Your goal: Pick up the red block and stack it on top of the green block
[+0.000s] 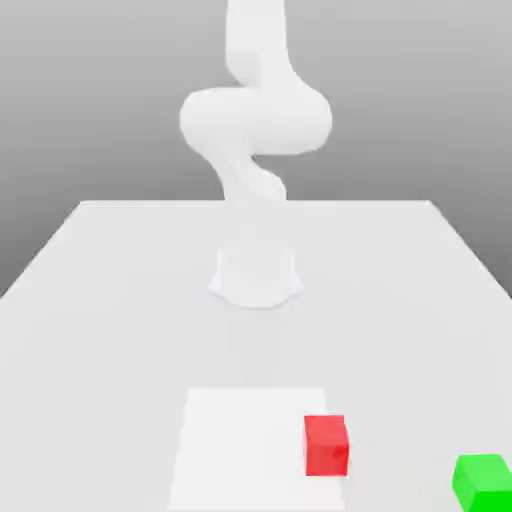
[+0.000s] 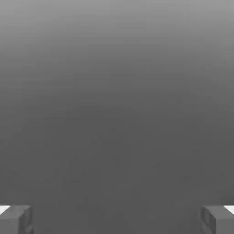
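Now, across the exterior view's clock face, we see the pad [image 1: 245,450] at six, the arm [image 1: 256,120] at twelve, the red block [image 1: 326,446] near half past five, at the pad's three-o'clock edge, and green block [image 1: 485,485] around half past four. We have the gripper [image 2: 117,220] wide open and empty.
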